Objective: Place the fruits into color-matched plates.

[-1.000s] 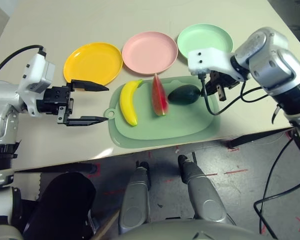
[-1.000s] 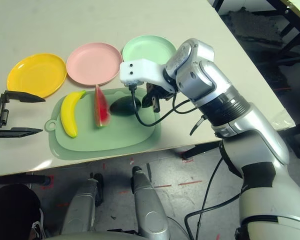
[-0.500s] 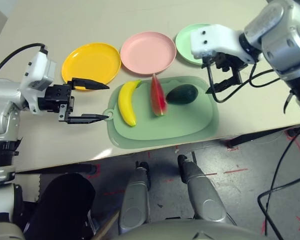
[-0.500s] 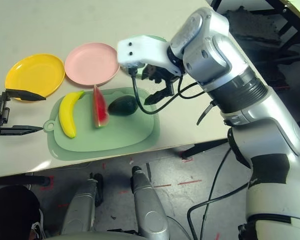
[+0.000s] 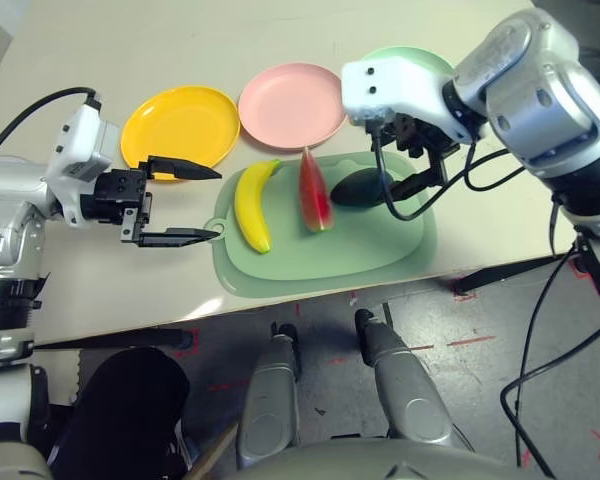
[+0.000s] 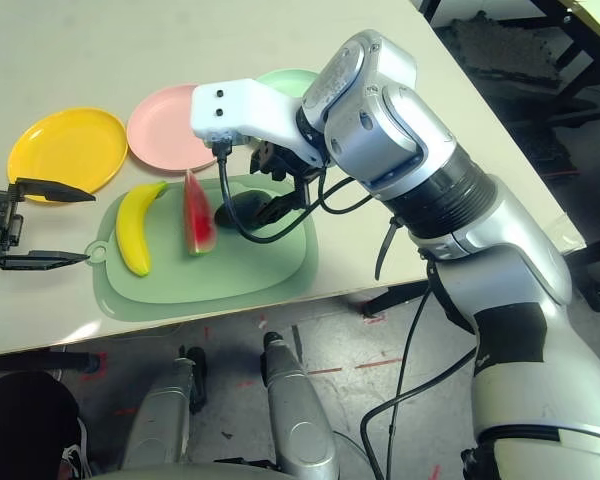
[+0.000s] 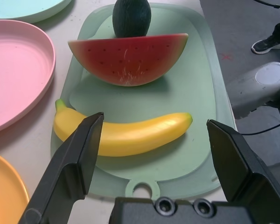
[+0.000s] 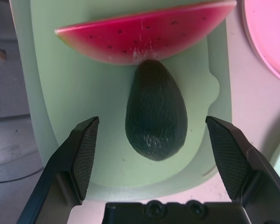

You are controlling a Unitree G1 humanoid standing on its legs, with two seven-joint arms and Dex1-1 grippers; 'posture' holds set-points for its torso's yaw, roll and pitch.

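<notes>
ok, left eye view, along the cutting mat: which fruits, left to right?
On the pale green rounded-rectangle cutting mat: curved yellow toy banana → red watermelon wedge with green rind → dark green oval avocado, which lies under the right gripper, jaws open.

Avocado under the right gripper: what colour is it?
Dark green, nearly black, avocado; clearest in the right wrist view.
</notes>
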